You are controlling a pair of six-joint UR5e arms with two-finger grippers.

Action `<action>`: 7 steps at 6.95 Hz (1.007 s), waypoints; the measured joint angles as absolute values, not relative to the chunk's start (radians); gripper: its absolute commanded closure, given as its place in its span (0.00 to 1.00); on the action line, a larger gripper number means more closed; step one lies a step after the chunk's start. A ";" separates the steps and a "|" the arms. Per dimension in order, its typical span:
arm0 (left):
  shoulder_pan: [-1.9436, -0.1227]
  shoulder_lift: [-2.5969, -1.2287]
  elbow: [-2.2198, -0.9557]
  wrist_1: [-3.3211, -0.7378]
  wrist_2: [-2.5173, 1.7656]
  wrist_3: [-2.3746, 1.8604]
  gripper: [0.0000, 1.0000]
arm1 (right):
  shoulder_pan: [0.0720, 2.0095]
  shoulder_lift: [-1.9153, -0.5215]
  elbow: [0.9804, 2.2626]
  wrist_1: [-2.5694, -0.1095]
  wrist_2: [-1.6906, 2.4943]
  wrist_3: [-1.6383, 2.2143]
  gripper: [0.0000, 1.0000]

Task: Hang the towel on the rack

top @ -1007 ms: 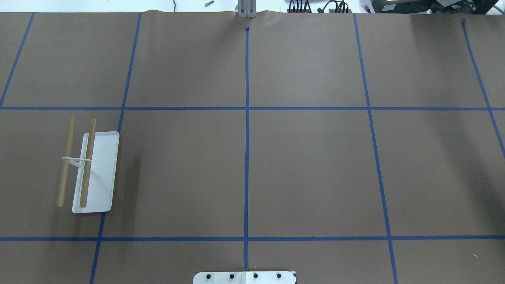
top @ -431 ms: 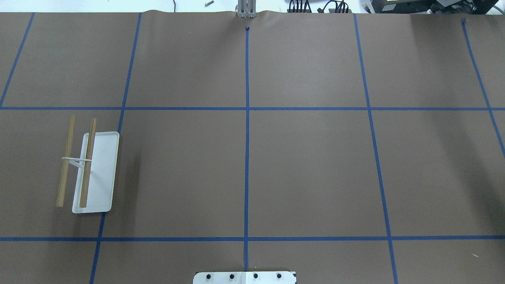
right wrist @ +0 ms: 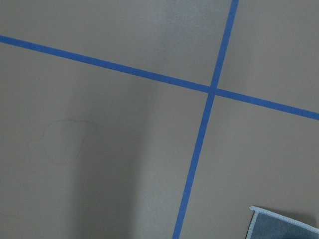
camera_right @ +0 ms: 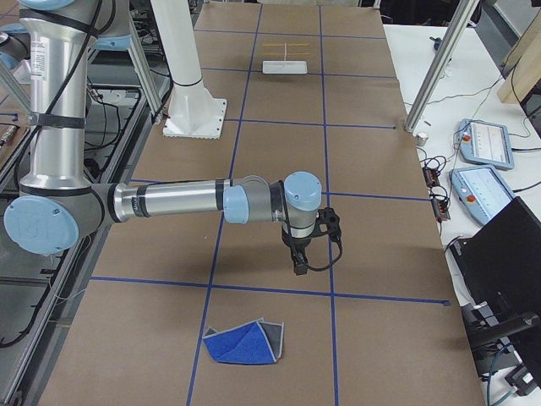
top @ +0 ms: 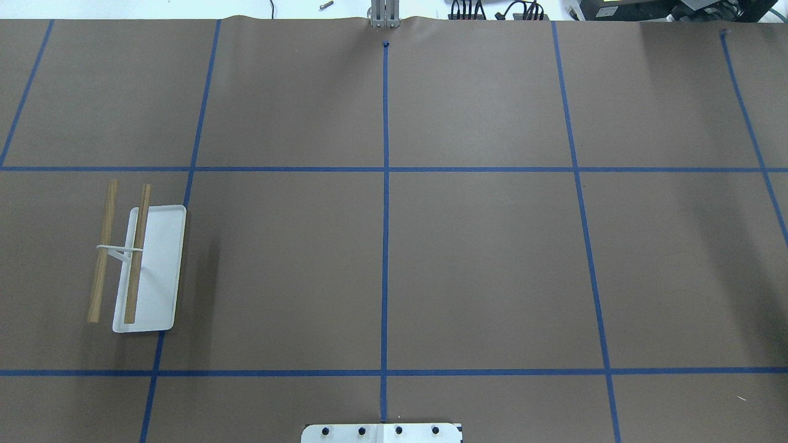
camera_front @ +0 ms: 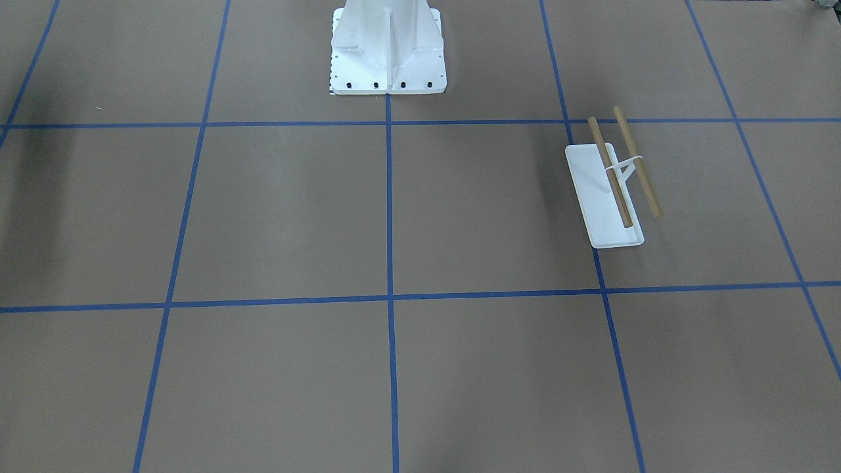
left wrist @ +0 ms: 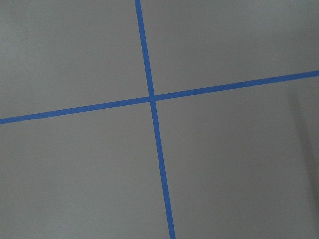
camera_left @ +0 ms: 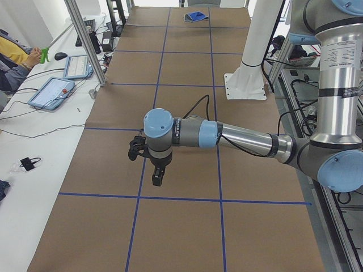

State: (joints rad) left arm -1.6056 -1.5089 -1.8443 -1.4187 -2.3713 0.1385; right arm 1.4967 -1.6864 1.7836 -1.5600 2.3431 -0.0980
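The rack [top: 157, 271], a white tray base with two wooden dowel bars, stands on the table's left half; it also shows in the front view [camera_front: 601, 197] and far off in the right side view [camera_right: 285, 66]. The towel [camera_right: 245, 342], blue with a grey corner turned up, lies crumpled at the table's right end, far from the rack; it shows small in the left side view [camera_left: 197, 17], and its grey-edged corner shows in the right wrist view [right wrist: 286, 229]. The left gripper [camera_left: 157, 178] and right gripper [camera_right: 300, 264] hang above bare table, seen only from the sides; I cannot tell whether they are open.
The large white bolted pedestal [camera_front: 387, 52] stands at the robot's side of the table [camera_right: 190, 93]. Blue tape lines grid the brown table cover. A side bench holds tablets [camera_left: 54, 90] and cables, and a person [camera_left: 17, 54] sits there.
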 measured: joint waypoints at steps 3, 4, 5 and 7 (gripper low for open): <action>-1.605 -1.509 -1.834 -1.432 -2.372 0.138 0.02 | 1.503 -1.752 1.795 -1.516 2.430 -0.064 0.00; -1.605 -1.509 -1.833 -1.440 -2.373 0.135 0.02 | 1.506 -1.772 1.803 -1.514 2.437 -0.063 0.00; -1.605 -1.508 -1.829 -1.445 -2.373 0.134 0.02 | 1.506 -1.790 1.812 -1.513 2.413 -0.073 0.00; -1.605 -1.509 -1.818 -1.449 -2.373 0.134 0.02 | 1.505 -1.817 1.793 -1.513 2.292 -0.229 0.00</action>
State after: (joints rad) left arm -1.6046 -1.5092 -1.8181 -1.4486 -2.3727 0.1342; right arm 1.5053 -1.8167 1.7934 -1.5128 2.2922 -0.2291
